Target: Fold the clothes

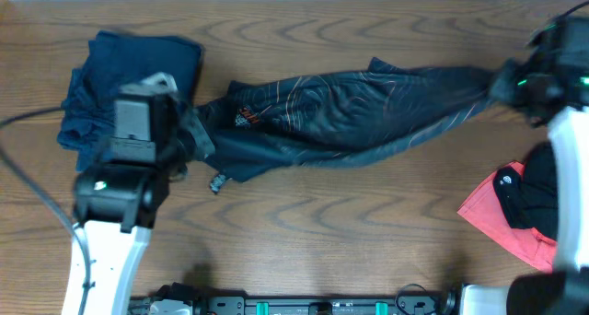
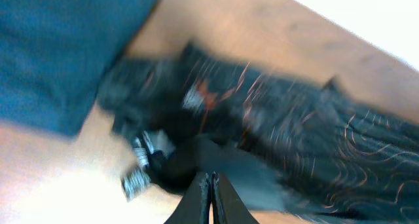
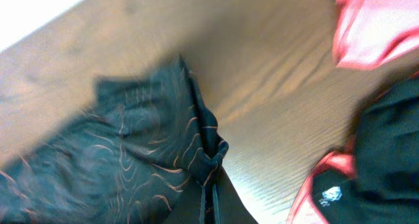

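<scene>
The black jersey with thin orange contour lines lies bunched and stretched in a long band across the table between my two grippers. My left gripper is at its left end. In the blurred left wrist view the fingers are shut, with the jersey's dark cloth at their tips. My right gripper holds the right end. In the right wrist view the fingers are shut on a gathered edge of the jersey.
A navy garment lies crumpled at the back left, just behind my left arm; it also shows in the left wrist view. A coral-red garment with a plain black garment on it lies at the front right.
</scene>
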You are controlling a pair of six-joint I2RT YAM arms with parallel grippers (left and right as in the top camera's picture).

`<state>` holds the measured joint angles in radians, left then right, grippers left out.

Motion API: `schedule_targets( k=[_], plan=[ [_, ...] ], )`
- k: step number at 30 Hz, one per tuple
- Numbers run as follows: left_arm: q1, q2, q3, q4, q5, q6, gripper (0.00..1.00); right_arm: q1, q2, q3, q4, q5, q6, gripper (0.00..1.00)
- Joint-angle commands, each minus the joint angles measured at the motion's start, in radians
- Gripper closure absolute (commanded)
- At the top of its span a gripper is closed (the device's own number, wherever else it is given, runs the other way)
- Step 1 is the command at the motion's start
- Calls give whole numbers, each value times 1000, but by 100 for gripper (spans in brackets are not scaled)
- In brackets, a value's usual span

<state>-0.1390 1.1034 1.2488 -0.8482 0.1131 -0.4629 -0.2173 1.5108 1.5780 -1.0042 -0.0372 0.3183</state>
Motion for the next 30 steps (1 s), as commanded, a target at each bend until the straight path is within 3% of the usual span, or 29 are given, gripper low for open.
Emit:
schedule_targets(
  k=[1, 9, 20, 21, 24, 27, 30],
  plan=[
    [5, -10, 150, 0, 14, 71, 94, -39, -44, 109, -44, 7, -56, 99],
    [5, -13, 375, 6, 15, 70, 94, -94, -121, 295, -121, 7, -74, 99],
    [0, 147, 289, -207, 282, 63, 94, -94, -57, 271, -217, 8, -99, 99],
    [-6, 176, 272, -206, 301, 63, 88, -94, -46, 271, -226, 8, -99, 99],
    [-55, 290, 234, -196, 318, 74, 50, -94, -15, 271, -251, 8, -99, 99],
    [-130, 422, 227, -158, 318, 144, 38, -94, 13, 271, -260, 12, -99, 99],
    [-204, 559, 227, -89, 318, 202, 36, -94, 32, 271, -265, 11, -99, 99]
  ],
)
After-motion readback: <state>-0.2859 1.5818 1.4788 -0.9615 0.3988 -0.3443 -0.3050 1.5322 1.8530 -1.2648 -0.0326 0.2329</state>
